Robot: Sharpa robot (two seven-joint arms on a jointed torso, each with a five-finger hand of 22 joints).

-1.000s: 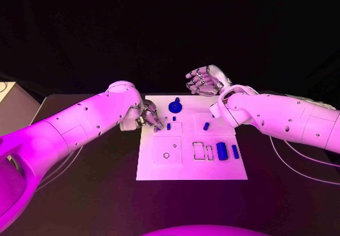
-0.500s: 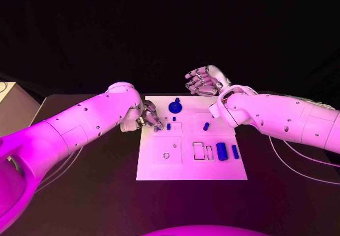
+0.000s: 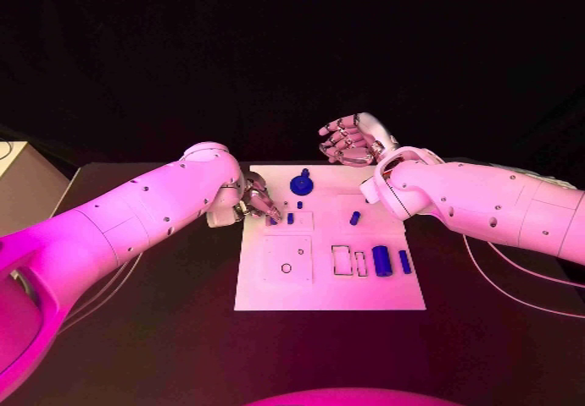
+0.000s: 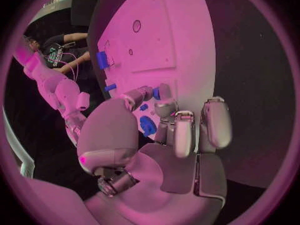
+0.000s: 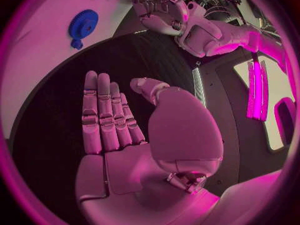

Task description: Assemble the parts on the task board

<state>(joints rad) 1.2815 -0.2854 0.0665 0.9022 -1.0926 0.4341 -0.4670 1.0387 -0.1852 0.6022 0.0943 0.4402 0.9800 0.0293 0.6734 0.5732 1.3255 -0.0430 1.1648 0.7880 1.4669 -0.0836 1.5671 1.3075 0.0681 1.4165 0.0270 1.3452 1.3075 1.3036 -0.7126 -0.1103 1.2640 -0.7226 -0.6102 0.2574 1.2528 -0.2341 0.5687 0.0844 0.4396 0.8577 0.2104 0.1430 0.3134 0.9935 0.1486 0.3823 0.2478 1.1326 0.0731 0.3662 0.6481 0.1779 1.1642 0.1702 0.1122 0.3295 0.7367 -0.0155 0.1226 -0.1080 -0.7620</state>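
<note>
Left hand pinching a part at the board's far-left corner

Left hand [image 3: 256, 203] low over the task board [image 3: 329, 292], fingertips [image 4: 164, 92] clamped on a small blue part [image 4: 156, 93]. Right hand [image 3: 352, 139] raised beyond the far edge, fingers straight together, holding nothing. Blue gear [image 3: 301, 184] near the far edge, 2 blue cylinders [image 3: 381, 260] toward the right.

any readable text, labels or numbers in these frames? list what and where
None readable.
Task board: outlines and slots show, no print can be made out.
Blue parts, such as the gear: no markings visible.
Left hand and right hand: no lettering visible.
Dark shirt on a person at the rim of the left wrist view: a pale graphic, too small and blurred to read.
</note>
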